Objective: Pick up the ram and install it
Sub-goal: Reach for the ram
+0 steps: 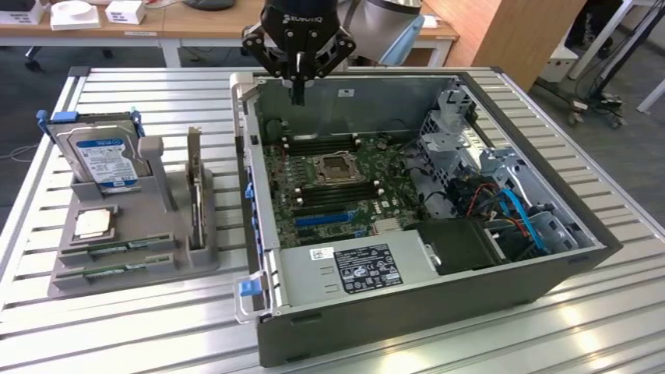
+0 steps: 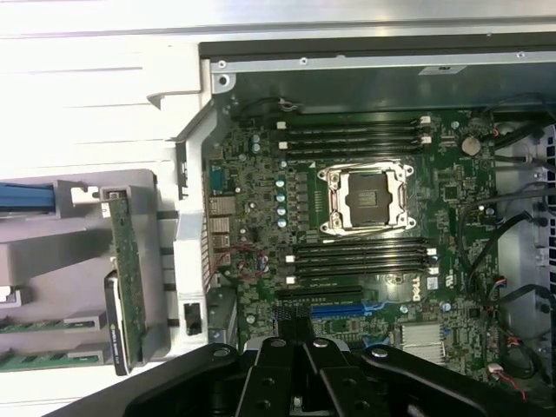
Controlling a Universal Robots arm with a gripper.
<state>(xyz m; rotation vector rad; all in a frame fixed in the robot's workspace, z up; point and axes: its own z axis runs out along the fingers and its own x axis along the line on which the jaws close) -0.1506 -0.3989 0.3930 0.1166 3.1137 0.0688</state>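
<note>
The gripper [image 1: 298,95] is black and angular, and its two slim dark fingers are pressed together with nothing between them. It hangs over one end of the open grey metal computer case [image 1: 416,327]. Under the jaws lies the green motherboard [image 1: 286,167], crowded with small parts. Its square, metal-framed processor socket [image 1: 338,166] sits a little past the fingertips toward the case's middle. On either side of the socket run long black memory slots [image 1: 311,145], dark channels with pale clips at their ends.

In the wrist view the gripper [image 2: 294,323] hides the strip of board behind its body, and a blue slot [image 2: 347,308] shows just beside the fingers.

The ram [image 1: 114,249] is well apart from the jaws, outside the case toward the exterior view's left. It sits edge-up in a groove of a matte grey moulded holder [image 1: 156,160] on the ribbed metal table [image 1: 124,335]. A second green stick [image 1: 104,271] fills the next groove. Only their thin upper edges show, so chips and labels are hard to make out.

The same holder carries a silver hard drive [image 1: 104,160] with a blue label, standing upright, and a dark expansion card [image 1: 195,187] on edge. Both are nearer the jaws than the ram
</note>
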